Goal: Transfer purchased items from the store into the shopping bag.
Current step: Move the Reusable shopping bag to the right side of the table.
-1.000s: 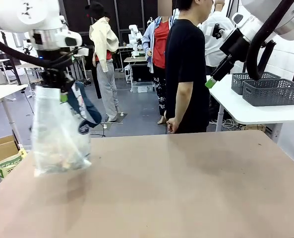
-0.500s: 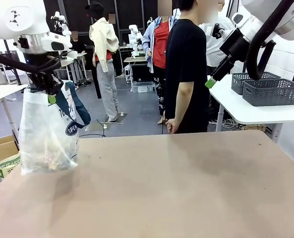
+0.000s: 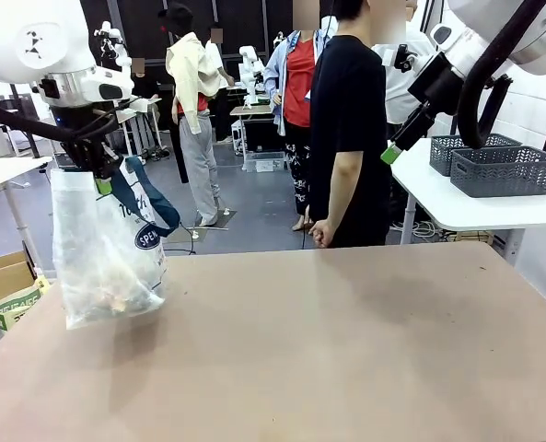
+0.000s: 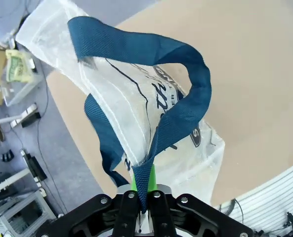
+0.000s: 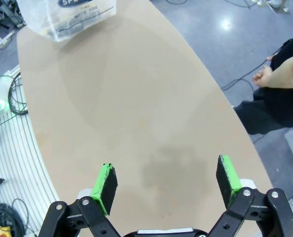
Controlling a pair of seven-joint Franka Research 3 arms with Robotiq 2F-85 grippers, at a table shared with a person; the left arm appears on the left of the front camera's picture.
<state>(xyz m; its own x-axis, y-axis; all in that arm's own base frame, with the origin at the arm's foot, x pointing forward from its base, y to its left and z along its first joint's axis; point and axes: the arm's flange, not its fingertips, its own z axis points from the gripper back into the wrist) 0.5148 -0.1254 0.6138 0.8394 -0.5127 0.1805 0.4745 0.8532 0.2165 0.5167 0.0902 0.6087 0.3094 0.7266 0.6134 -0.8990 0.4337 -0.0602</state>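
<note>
The shopping bag, clear plastic with navy straps and a round logo, hangs just above the table's left part. My left gripper is shut on one of its straps. In the left wrist view the green pads pinch the navy strap and the bag dangles below. The purchased items lie bunched in the bag's bottom, blurred through the plastic. My right gripper hangs high at the right, open and empty; its wrist view shows the open gripper over bare table. A dark grey slotted basket, the store by its look, stands on a white side table.
A person in black stands at the far edge, one hand hanging by the table. A second grey basket sits behind the first. Cardboard boxes stand on the floor at left. The brown table is bare.
The left arm carried the hanging bag to the left, then back a little to the right; the bag sways. The right arm has not moved.
</note>
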